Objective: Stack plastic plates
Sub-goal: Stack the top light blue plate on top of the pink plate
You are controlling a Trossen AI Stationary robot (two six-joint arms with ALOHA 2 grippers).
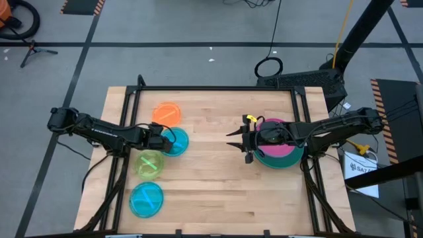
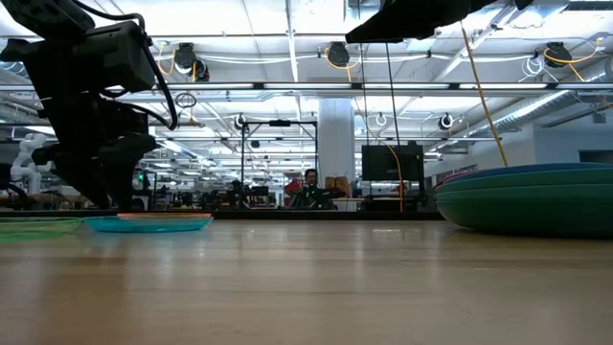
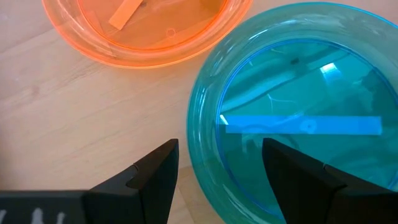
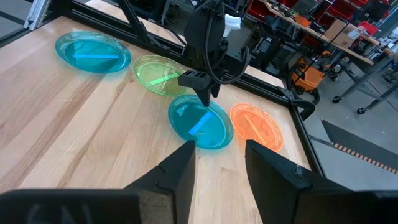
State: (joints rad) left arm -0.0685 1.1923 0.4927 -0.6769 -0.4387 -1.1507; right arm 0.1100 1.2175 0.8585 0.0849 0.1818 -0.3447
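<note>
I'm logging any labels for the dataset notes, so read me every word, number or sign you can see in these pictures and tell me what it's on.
White sheet beside the right edge of the table: dark letters, too blurred to read.
Orange plate and cyan plate, seen close up: no print shows on either.
Everything else: no legible text.
</note>
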